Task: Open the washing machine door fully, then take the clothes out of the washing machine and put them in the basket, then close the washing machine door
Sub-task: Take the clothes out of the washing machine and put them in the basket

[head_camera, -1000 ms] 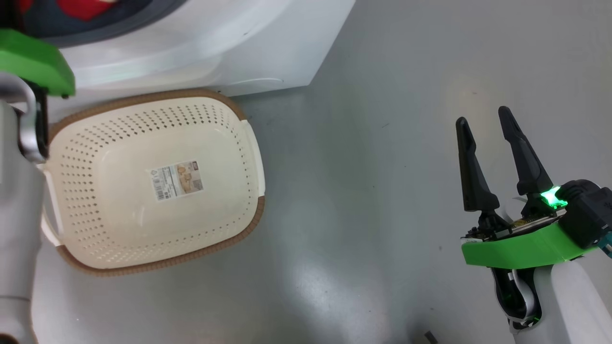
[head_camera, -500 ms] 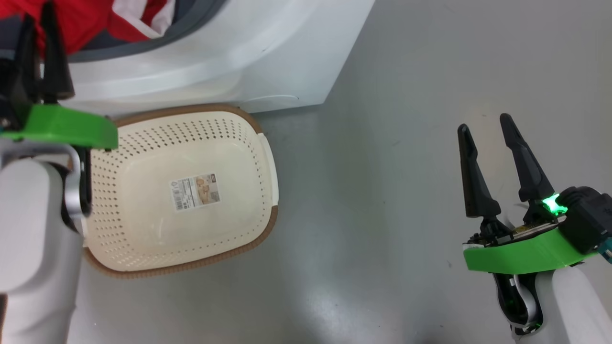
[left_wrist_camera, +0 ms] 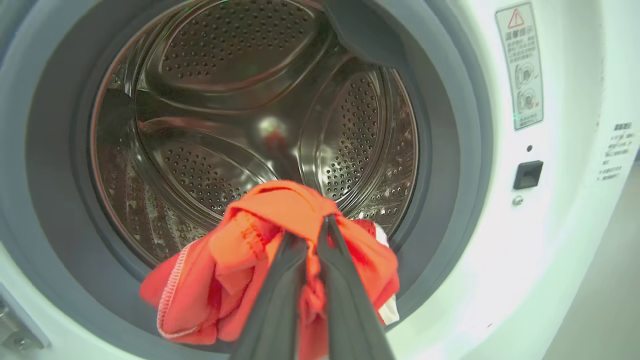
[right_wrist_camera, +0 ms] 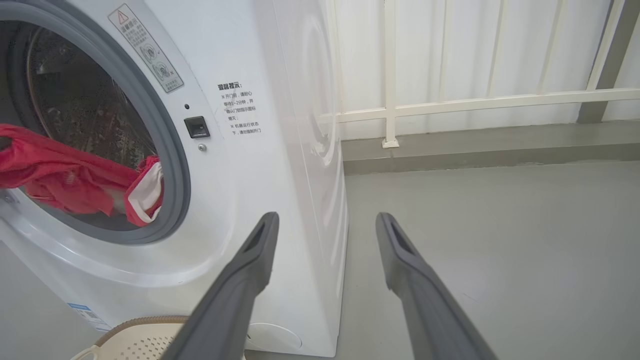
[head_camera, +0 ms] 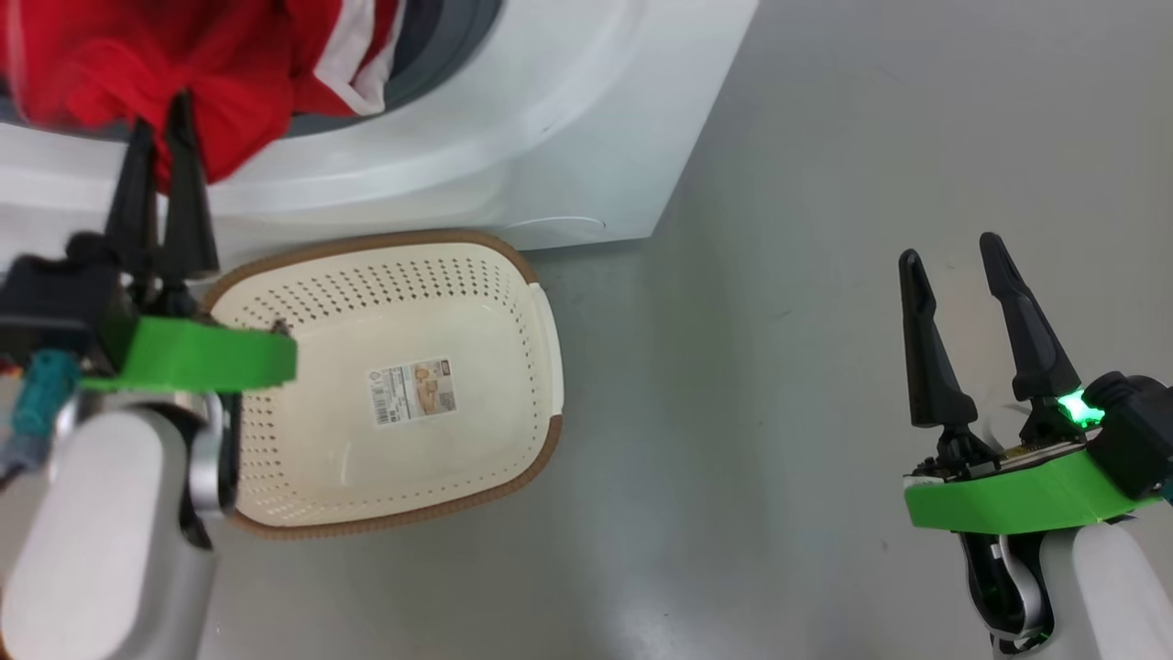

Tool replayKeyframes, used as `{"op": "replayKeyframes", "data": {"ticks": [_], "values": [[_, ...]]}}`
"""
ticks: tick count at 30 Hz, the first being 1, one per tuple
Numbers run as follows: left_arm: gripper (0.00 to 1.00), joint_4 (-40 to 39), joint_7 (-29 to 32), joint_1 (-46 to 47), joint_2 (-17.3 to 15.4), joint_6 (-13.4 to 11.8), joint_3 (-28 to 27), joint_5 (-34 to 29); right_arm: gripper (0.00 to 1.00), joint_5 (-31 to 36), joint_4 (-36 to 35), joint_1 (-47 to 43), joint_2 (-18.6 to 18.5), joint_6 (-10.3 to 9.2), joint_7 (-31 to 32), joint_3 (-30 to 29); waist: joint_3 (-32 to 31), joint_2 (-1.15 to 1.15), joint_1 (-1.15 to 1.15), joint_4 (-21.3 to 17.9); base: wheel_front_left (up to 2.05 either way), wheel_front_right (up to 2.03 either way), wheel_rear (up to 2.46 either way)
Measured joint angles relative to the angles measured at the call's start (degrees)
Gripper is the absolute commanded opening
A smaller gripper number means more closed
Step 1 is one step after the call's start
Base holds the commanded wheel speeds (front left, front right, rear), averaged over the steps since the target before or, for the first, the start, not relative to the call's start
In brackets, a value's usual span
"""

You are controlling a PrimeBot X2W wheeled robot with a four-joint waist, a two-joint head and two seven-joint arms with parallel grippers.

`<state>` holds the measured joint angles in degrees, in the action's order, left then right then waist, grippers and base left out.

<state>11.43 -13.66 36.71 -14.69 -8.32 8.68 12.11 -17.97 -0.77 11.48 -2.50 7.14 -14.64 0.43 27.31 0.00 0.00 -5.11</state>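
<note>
Right gripper (head_camera: pixel 948 249) well above the floor (head_camera: pixel 779 385), jaws wide, gripping nothing. Left gripper (head_camera: pixel 163 115) jaws clamped tight on the red clothes (head_camera: pixel 82 55). Basket (head_camera: pixel 321 449) on the floor just beside the washing machine (head_camera: pixel 568 110). Clothes bundle hangs out of the drum mouth.

The left tool (head_camera: pixel 161 115) is now pulled back from the washing machine (head_camera: pixel 513 119), closer to the robot. The clothes (head_camera: pixel 82 55) pinched at its tips come along and now spill past the grey ring (head_camera: pixel 435 46), over the white front. Behind its tips, the tool now covers the basket (head_camera: pixel 412 238) edge. The head camera moves too.
</note>
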Motion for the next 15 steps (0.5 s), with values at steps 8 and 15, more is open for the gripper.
{"op": "replayKeyframes", "data": {"ticks": [8,15], "values": [[0.00,-9.51,2.98,-6.54,1.08,-1.32,2.27,-0.01,1.00,0.35,-0.19,-0.73,0.01,0.00,0.00,-0.85,-1.74,0.00,0.00,1.35,0.00,0.00,0.00],[0.00,-14.23,6.08,-13.68,3.12,-1.85,5.13,0.93,1.00,0.34,-0.56,-0.76,-0.01,0.00,0.00,-1.33,-2.59,0.00,0.00,2.45,0.00,0.00,0.00]]}}
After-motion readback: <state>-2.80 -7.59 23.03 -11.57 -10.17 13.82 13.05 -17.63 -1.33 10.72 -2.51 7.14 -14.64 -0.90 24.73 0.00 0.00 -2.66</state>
